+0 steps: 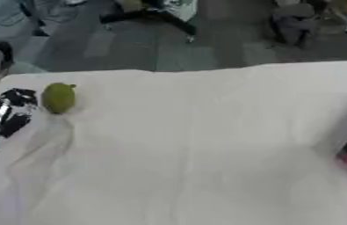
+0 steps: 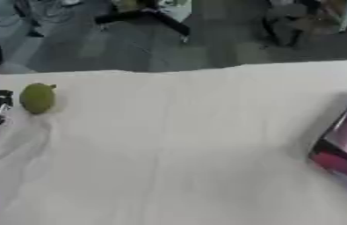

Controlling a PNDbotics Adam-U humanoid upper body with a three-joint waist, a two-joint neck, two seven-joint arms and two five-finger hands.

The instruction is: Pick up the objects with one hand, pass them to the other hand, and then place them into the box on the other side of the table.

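Your left hand lies at the table's left edge, black and silver, but you cannot tell whether its fingers are spread or curled (too blurred). The green fruit sits just beside its fingertips, to their right, on the cloth. The box stands well apart, far right.

We note a matt, off-white cloth over the table, lying in soft creases at the left. The green fruit shows a dull, slightly mottled skin without shine. The left hand looks like glossy black plastic with bright silver metal parts that catch the light. The box has a smooth, faintly shiny pink and dark red surface; we cannot tell its material.
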